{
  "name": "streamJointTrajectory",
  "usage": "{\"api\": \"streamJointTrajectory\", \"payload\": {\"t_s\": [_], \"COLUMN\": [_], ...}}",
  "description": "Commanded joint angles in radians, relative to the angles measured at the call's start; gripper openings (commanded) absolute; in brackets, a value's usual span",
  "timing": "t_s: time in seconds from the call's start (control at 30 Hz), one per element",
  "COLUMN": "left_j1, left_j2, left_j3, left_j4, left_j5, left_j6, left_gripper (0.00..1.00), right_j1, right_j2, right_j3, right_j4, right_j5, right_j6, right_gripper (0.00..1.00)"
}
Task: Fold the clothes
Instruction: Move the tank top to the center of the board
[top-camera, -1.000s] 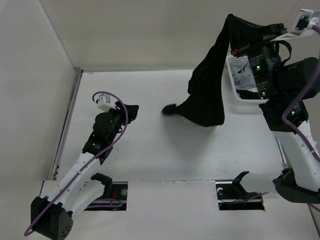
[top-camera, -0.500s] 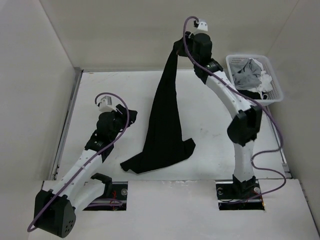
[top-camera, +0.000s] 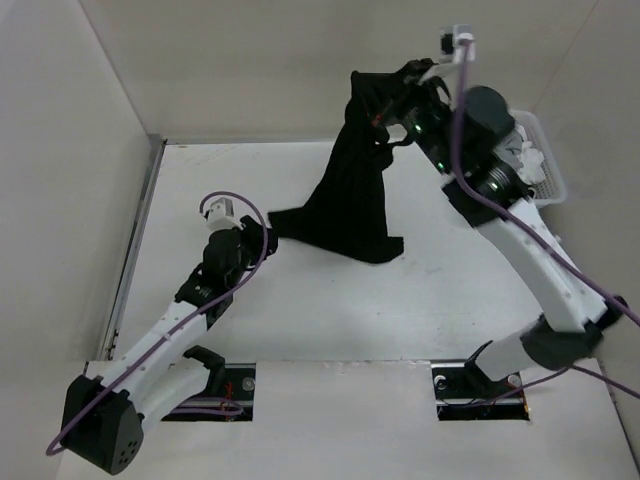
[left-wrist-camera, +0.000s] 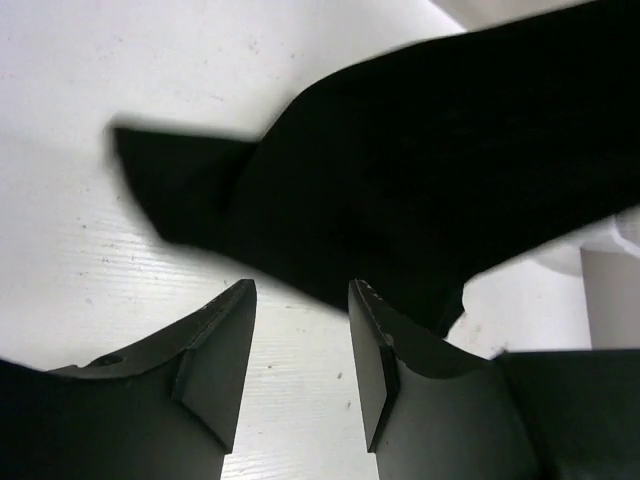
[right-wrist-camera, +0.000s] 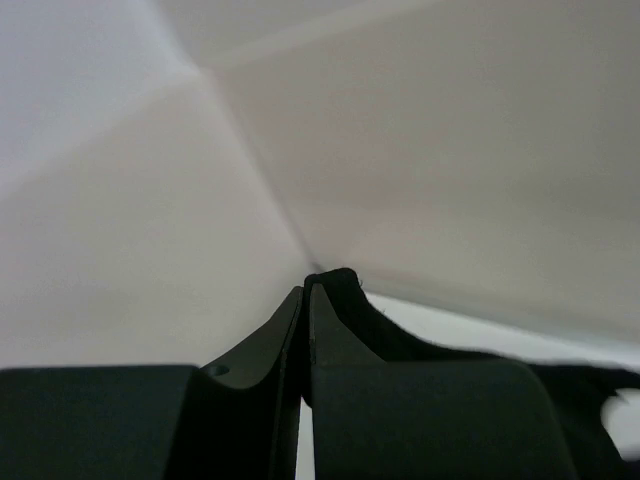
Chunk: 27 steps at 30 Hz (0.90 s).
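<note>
At the upper centre of the frame, my right gripper (top-camera: 372, 90) was pinched shut on the top edge of the clothes (top-camera: 350, 200), which hung down over the table (top-camera: 420, 310).
The hem's left corner reached just beside my left gripper (top-camera: 262, 238), whose jaws stood apart with nothing between them. Bare table lay below and right of the hem. Half a second before, the cloth had trailed lower toward the near edge; it had since drawn up to mid-frame.

White-shelled left arm (top-camera: 165, 335) and right arm (top-camera: 535, 255), black joints (top-camera: 100, 445), purple cables (top-camera: 451, 120), green wrist lights (top-camera: 415, 128), black end effector fingers (left-wrist-camera: 215, 350)
</note>
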Motion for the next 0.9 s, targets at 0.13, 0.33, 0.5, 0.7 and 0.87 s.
{"api": "streamJointTrajectory", "payload": {"t_s": [0.13,0.33,0.5,0.7,0.87], "left_j1": [-0.043,-0.063,-0.084,-0.109,-0.099], "left_j2": [-0.197,-0.259,-0.256,-0.222,-0.158], "left_j3": [0.088,0.148,0.165,0.120,0.109], "left_j4": [-0.063,-0.105,-0.105,-0.100,-0.094], "left_j5": [-0.121,-0.177,-0.197,-0.240,-0.234], "left_j6": [0.010,0.025,0.030,0.031,0.031], "left_gripper": [0.40,0.40,0.40,0.40,0.40], "right_j1": [0.326,0.532,0.563,0.275,0.025], "right_j2": [-0.241,-0.220,-0.159,-0.145,0.098], "right_j3": [0.078,0.288,0.388,0.094,0.082], "right_j4": [0.010,-0.057,-0.094,0.070,0.116], "right_j5": [0.171,0.234,0.238,0.075,-0.087], "right_j6": [-0.277,-0.414,-0.446,-0.269,-0.071], "right_gripper": [0.01,0.01,0.01,0.01,0.03]}}
